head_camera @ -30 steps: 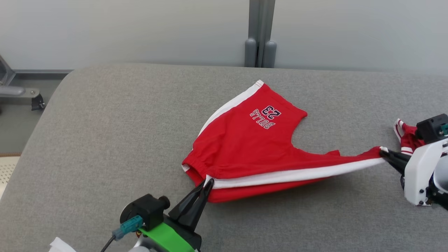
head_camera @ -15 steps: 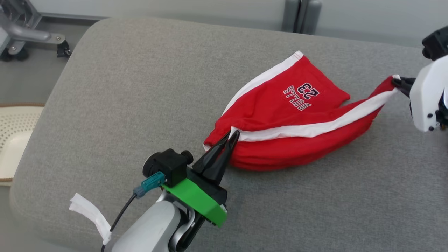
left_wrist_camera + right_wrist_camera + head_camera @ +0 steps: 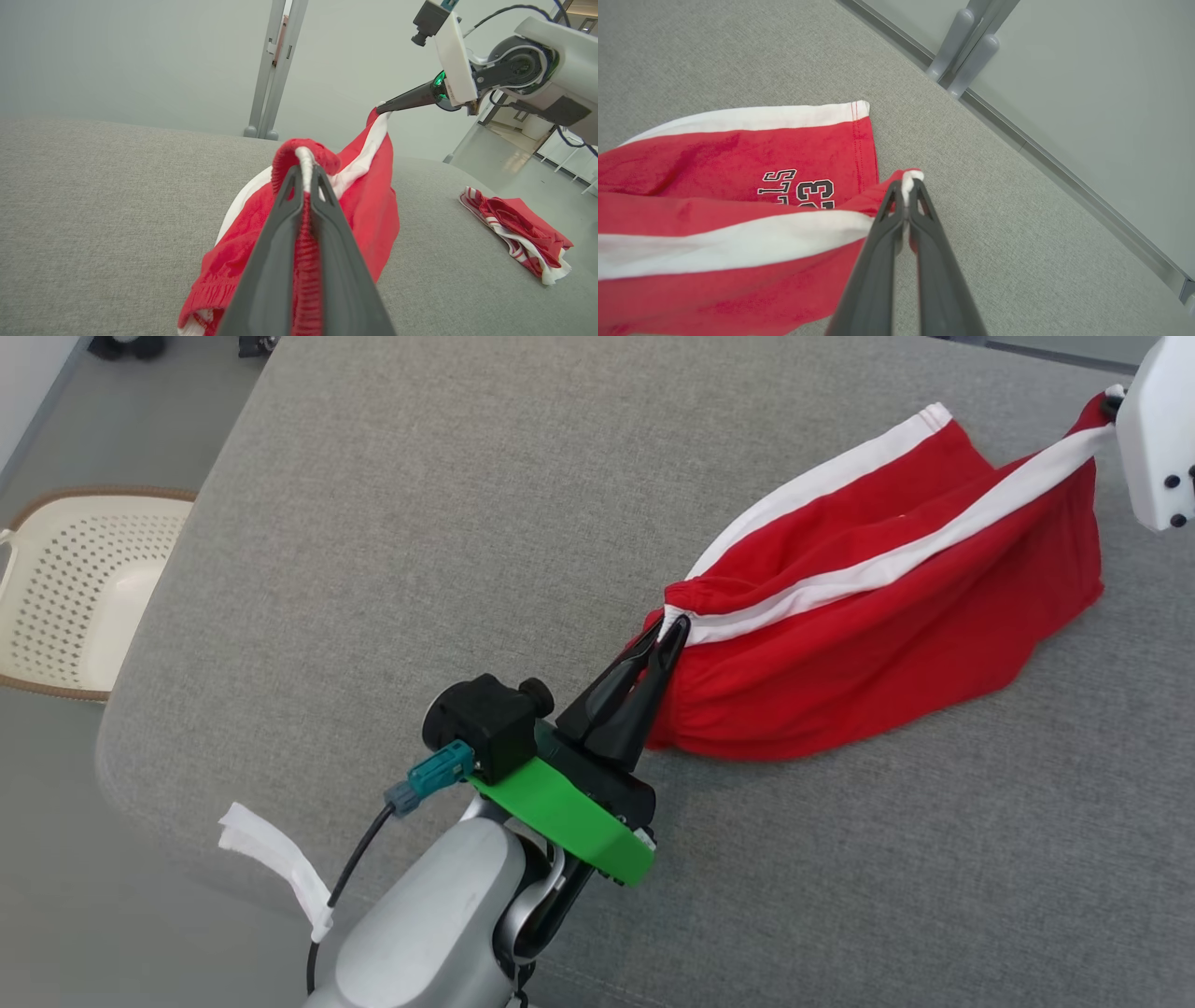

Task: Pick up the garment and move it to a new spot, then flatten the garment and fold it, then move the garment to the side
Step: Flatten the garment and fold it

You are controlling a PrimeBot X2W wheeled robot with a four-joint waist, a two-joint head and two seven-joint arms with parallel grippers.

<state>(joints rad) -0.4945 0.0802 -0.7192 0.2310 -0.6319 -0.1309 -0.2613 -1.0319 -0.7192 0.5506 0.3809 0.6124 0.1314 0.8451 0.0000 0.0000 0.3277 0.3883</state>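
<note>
Sitting on the floor at the far left of the head view is a cream perforated basket (image 3: 65, 588), beside the grey fabric-covered table (image 3: 420, 476). Nearer and further right, the left arm (image 3: 420, 933) comes up from the bottom edge. A white strip of tape (image 3: 275, 868) hangs beside its black cable, and a green bracket (image 3: 569, 817) sits behind the fingers.

The left gripper (image 3: 674, 627) has its two dark fingers pressed together on the elastic waistband of the garment (image 3: 868, 653) — red shorts with white side stripes — just where one white stripe meets the band. In the left wrist view the gathered red band is squeezed between the fingers, and a red-and-white fold bulges over their tips.

From there the stripe runs taut, far and to the right, to the right gripper (image 3: 1109, 403) at the top right corner. Its jaws are clamped on the hem end of the stripe, and the right wrist view shows a small white tuft poking past the closed tips.

The shorts hang between the two grippers over the right half of the table, with the upper edge lifted and the loose red cloth below sagging onto the surface. The leg lying flat behind bears the number 23 and part of a word in dark outlined letters.

Furthest right, in the left wrist view, a second red-and-white garment (image 3: 518, 228) lies crumpled on the table — well apart from the shorts.
</note>
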